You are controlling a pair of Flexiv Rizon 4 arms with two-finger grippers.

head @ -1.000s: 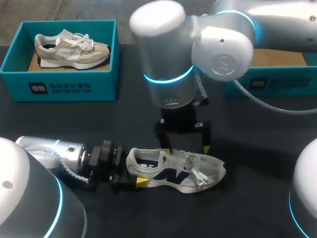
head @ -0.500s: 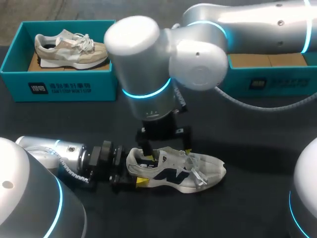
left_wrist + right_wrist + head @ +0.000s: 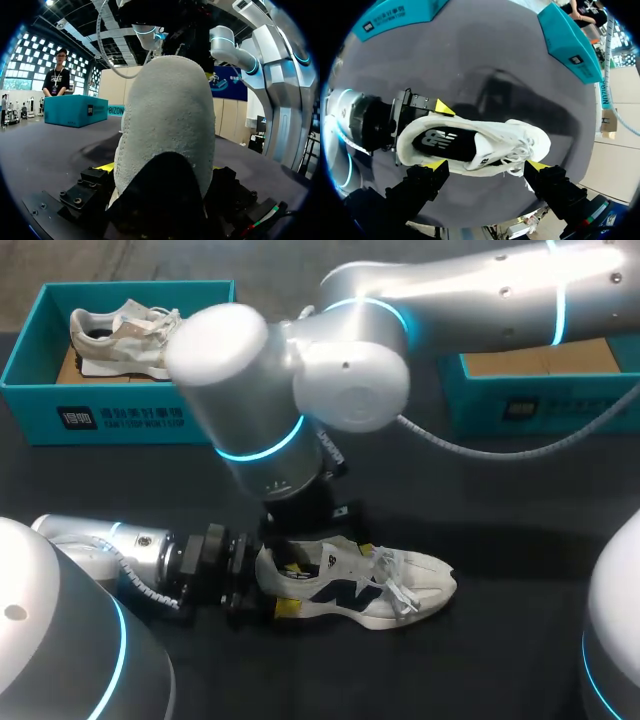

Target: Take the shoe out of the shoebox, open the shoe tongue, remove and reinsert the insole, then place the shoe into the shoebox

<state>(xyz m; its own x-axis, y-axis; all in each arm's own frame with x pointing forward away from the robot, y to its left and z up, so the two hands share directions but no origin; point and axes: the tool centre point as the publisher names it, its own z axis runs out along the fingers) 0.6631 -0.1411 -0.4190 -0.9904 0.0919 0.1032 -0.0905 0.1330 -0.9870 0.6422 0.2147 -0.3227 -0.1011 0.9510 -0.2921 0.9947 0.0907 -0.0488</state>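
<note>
Two grippers meet at one white shoe (image 3: 372, 586), which lies on its sole on the dark table (image 3: 520, 540), outside the boxes. The left gripper (image 3: 268, 587) is clamped on the shoe's heel, with one yellow-tipped finger pressed to each side of it. From that gripper the shoe runs straight ahead, toe pointing away. In the left wrist view the grey heel fills the space between the fingers.

The right gripper (image 3: 486, 166) hangs directly above the shoe with its fingers spread wide and nothing held between them. One fingertip sits beside the heel end, close to the left gripper's finger. The other sits beside the laces (image 3: 517, 150) near the toe. Whether either tip touches the shoe cannot be told. Under this gripper the shoe's mouth faces up, and the dark insole (image 3: 442, 142) lies inside it.

Well beyond both grippers, a teal shoebox (image 3: 30, 370) holds a beige shoe (image 3: 115, 330). A second teal box (image 3: 540, 405) stands beneath the right arm.
</note>
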